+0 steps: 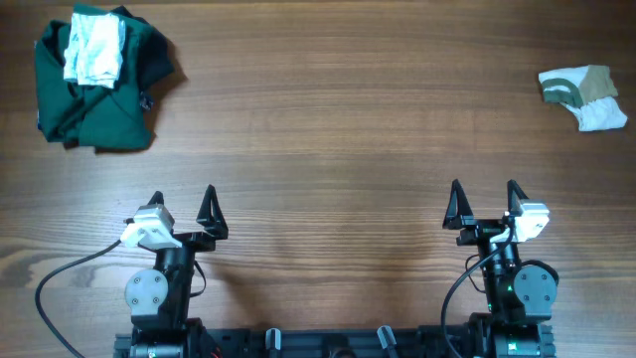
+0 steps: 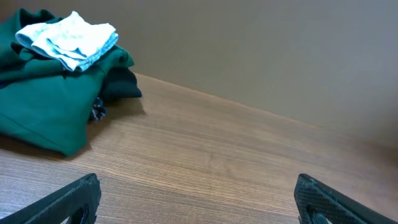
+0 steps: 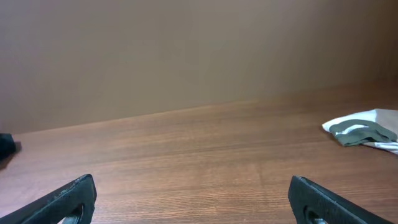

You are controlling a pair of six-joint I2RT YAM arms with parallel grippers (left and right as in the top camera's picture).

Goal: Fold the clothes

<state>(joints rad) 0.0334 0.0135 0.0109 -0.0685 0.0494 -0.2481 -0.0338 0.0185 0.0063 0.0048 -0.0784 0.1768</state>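
The clothes are a small crumpled white garment with a khaki-tan part and green-edged trim, lying at the far right of the table. They also show at the right edge of the right wrist view. My left gripper is open and empty near the front left of the table. My right gripper is open and empty near the front right, well short of the clothes. Both grippers' fingertips show spread wide in their wrist views.
A large dark green garment lies bunched at the far left with a plain whitish folded cloth on top. Both show in the left wrist view. A wall stands behind the table's far edge.
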